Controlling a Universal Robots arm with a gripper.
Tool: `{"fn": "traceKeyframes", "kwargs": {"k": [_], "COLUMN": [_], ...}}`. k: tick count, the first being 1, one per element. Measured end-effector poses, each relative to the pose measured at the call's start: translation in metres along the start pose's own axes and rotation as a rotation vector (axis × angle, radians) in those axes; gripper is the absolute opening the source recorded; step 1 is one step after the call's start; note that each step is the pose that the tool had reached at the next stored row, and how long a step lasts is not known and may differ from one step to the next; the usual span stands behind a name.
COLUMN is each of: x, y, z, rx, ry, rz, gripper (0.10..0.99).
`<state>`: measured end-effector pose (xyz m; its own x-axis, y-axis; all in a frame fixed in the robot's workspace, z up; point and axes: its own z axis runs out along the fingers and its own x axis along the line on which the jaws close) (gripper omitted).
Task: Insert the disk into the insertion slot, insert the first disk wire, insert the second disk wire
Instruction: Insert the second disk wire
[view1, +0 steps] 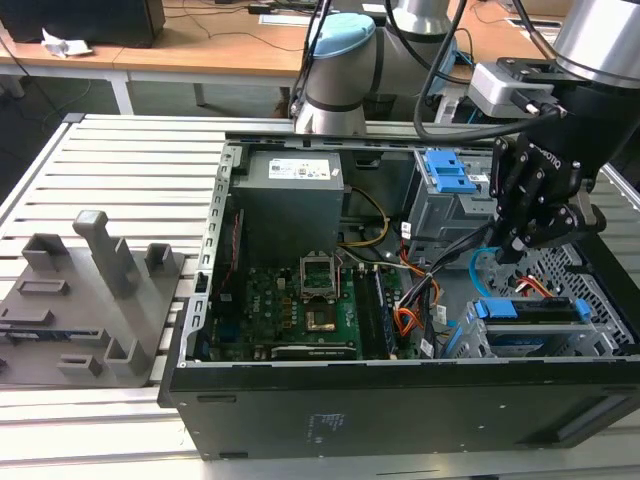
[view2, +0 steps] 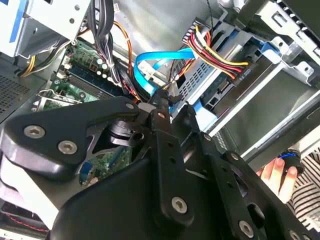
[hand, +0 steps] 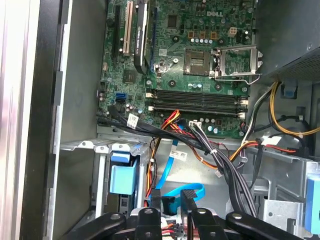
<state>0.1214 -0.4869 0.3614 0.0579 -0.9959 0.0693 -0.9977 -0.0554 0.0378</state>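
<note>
Jaws part open, the gripper (view1: 503, 250) is at the second disk wire (view2: 149, 62) near its dark plug, with the light blue cable looping away behind. Its arm reaches in from the exterior view's upper right, wrist tilted down into the open computer case (view1: 400, 405) on the slatted counter (view1: 120, 140). Close beneath the gripper in that view, the disk (view1: 530, 310) sits in the insertion slot (view1: 598, 300), and the first disk wire (view1: 535, 287) ends at the disk's edge. A white label (view1: 300, 169) on the power supply (view1: 290, 215) carries print I cannot make out.
</note>
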Motion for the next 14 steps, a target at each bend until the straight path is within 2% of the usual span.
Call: {"fn": "traceKeyframes", "kwargs": {"k": [1,3,8,14], "x": [0.0,0.0,0.0006,0.0187], "y": [0.0,0.0,0.0,0.001], "z": [0.0,0.0,0.0002,0.0013], "rx": [0.0,0.0,0.0,0.0], "ry": [0.0001,0.0003,0.0004,0.0007], "rz": [0.0,0.0,0.0,0.0], "gripper": [0.29,0.157,0.157,0.157]}}
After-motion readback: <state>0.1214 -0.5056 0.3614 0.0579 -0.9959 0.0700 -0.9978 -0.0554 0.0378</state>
